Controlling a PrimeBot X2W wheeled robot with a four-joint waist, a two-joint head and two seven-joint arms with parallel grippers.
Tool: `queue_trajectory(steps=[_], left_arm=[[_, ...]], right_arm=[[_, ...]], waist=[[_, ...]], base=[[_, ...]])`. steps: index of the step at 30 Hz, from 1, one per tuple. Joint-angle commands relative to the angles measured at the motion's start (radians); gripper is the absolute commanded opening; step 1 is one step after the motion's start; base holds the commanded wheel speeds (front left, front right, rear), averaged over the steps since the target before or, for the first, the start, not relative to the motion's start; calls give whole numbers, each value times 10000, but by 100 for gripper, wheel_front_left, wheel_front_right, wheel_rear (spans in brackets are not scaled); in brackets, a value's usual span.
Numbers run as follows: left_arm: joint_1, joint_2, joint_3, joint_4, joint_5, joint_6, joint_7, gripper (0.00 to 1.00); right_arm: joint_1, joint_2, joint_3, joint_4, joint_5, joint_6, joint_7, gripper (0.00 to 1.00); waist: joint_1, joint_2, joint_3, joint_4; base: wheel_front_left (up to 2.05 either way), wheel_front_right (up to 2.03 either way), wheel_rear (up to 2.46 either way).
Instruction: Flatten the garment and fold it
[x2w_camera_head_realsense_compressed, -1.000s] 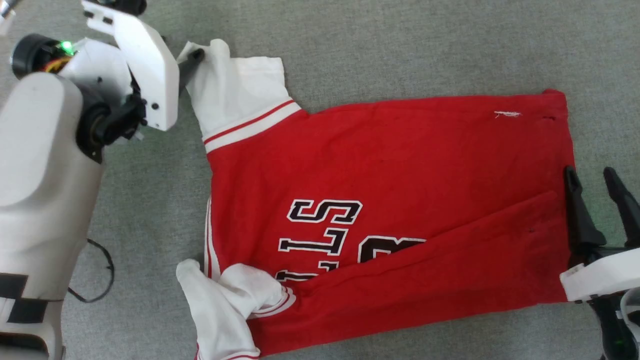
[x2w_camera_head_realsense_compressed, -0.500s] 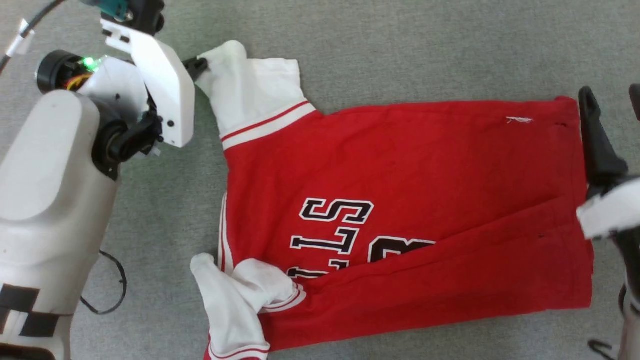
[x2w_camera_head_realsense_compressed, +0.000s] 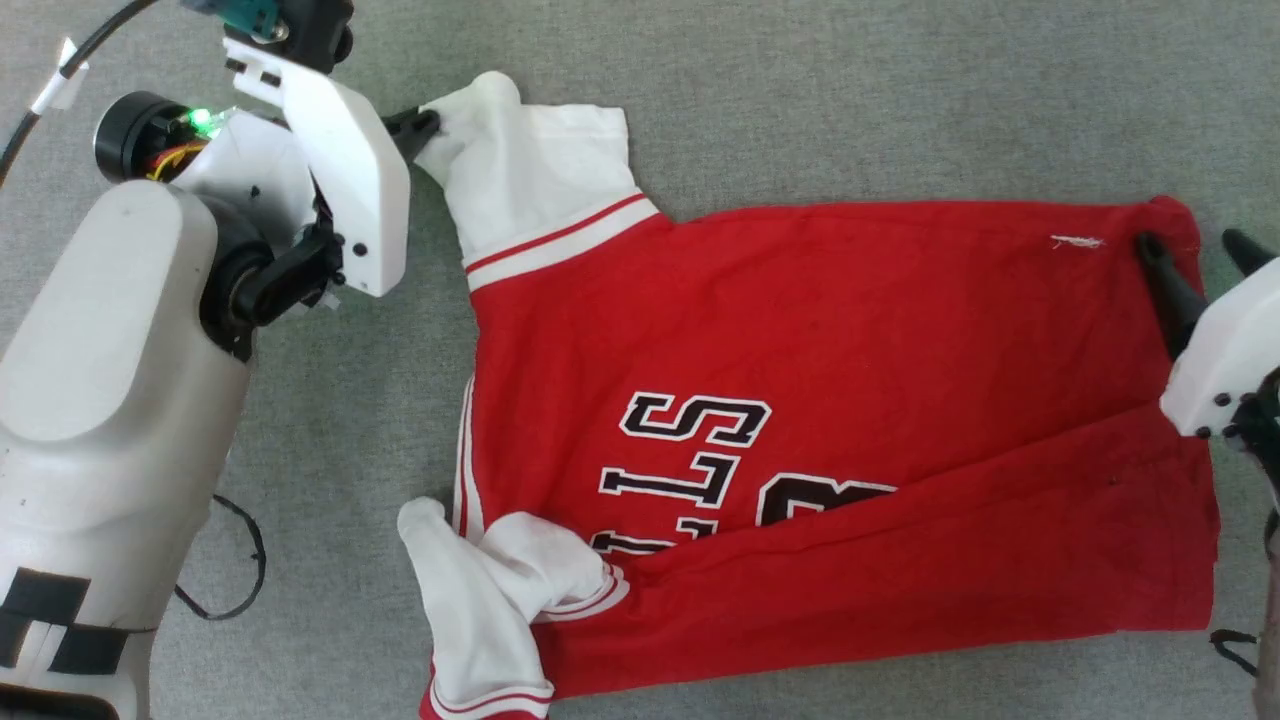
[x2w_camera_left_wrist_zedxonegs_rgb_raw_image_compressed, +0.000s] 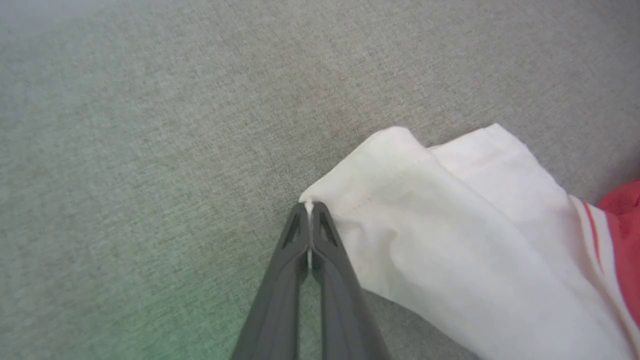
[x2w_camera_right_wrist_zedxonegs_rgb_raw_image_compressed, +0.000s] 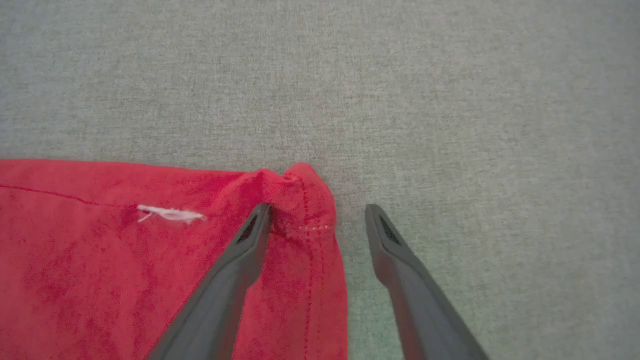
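Head view: shirt (x2w_camera_head_realsense_compressed: 800, 330) lies mostly flat on grey cloth (x2w_camera_head_realsense_compressed: 900, 80), 6 o'clock edge folded in, L gripper (x2w_camera_head_realsense_compressed: 432, 122) pinched on the sleeve tip (x2w_camera_head_realsense_compressed: 485, 105) at 11 o'clock, R gripper (x2w_camera_head_realsense_compressed: 1190, 245) agape astride the hem corner (x2w_camera_head_realsense_compressed: 1172, 212) at 3 o'clock, so approx half the folding's left.

I count one red jersey T-shirt (x2w_camera_head_realsense_compressed: 820, 330) of soft cloth. It has two white short sleeves: the far sleeve (x2w_camera_head_realsense_compressed: 545, 170) at eleven o'clock and the near sleeve (x2w_camera_head_realsense_compressed: 490, 610) at seven o'clock. I have two grippers, my left gripper (x2w_camera_head_realsense_compressed: 425, 125) between ten and eleven o'clock and my right gripper (x2w_camera_head_realsense_compressed: 1190, 240) near three o'clock. Each has two long dark fingers. There is also one small white thread mark (x2w_camera_head_realsense_compressed: 1075, 241) on the red cloth, one thin black cable (x2w_camera_head_realsense_compressed: 262, 550) at eight o'clock, and one grey woven floor covering (x2w_camera_head_realsense_compressed: 900, 90).
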Motion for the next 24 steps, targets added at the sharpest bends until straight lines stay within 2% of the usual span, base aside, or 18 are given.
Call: queue_trajectory(steps=[1,3,4,5,6,7,13,18,19,24], left_arm=[[139,-13,-148,157,-88,-47,41,0],[109,-4,-156,155,-92,-47,32,0],[93,4,-152,154,-99,-47,23,0],[74,15,-149,145,-100,-48,0,0],[55,24,-147,134,-102,-48,-43,0],[46,28,-140,130,-120,-49,-91,0],[118,174,-76,-89,-271,-59,-820,0],[334,471,-113,-909,-374,-65,-2213,0],[334,471,-113,-909,-374,-65,-2213,0],[1323,966,-72,-2181,-712,-67,-3788,0]], right_arm=[[-160,-6,73,78,55,-7,61,100],[-173,57,76,166,129,-7,149,100],[-192,83,90,190,178,-7,187,84],[-225,108,76,208,203,-7,186,47],[-260,119,61,234,206,-7,175,17],[-289,113,60,267,196,-7,159,0],[-439,73,112,401,249,-7,-164,0],[-362,-17,219,324,445,-7,-701,0],[-362,-17,219,324,445,-7,-701,0],[112,-87,120,230,724,-7,-1246,0]], waist=[[0,0,35,20],[0,0,69,31],[0,0,87,31],[0,0,108,30],[0,0,126,35],[0,0,139,39],[0,0,156,62],[0,0,-38,76],[0,0,-38,76],[0,0,-628,143]], base=[[0,0,0],[0,0,0],[0,0,0],[0,0,0],[0,0,0],[0,0,0],[0,0,0],[0,0,0],[0,0,0],[0,0,0]])
